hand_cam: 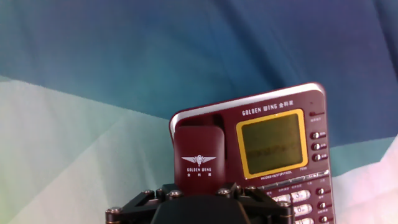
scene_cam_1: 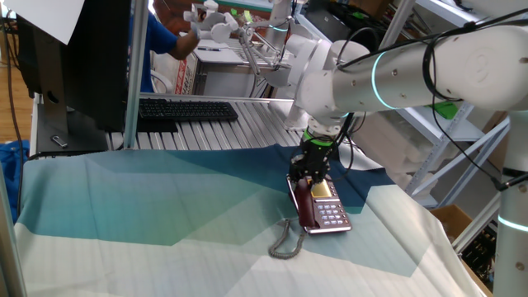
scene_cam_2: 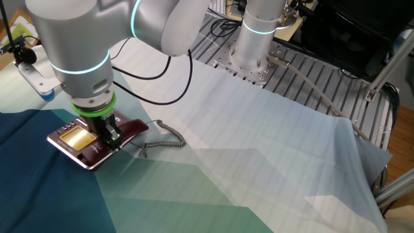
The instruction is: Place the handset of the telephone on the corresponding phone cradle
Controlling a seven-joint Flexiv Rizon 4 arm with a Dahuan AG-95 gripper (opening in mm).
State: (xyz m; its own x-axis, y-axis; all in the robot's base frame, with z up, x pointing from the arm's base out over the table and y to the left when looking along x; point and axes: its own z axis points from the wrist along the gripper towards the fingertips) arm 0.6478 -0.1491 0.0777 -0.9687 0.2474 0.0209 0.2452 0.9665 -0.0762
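Gripper [scene_cam_1: 308, 176]: poised low over the phone's cradle side, fingers pointing straight down; seemingly pinching the handset's middle, though fingertips hidden in all three views, so grip not certain.
Handset [hand_cam: 198, 157]: directly under the gripper, lying in or just above the cradle along the left side of the phone; upper end plainly visible in the hand view, logo facing up.
Long axis: turned slightly from the phone's long side and from the display edge; visible skew against the cradle recess.
Phone [scene_cam_2: 72, 144]: flat on the cloth, yellowish display [hand_cam: 271, 144] beside the handset, keypad [scene_cam_1: 332, 215] toward the table's near edge.
Cord [scene_cam_1: 288, 238]: grey coil trailing from the handset's lower end across the cloth, slack, clear of the cradle.
Stage, judged: handset near seating but not yet aligned; turning it to match the cradle and release likely the remaining steps.
Risk, judged: handset perched on the rim rather than seated, hard to tell from these views.
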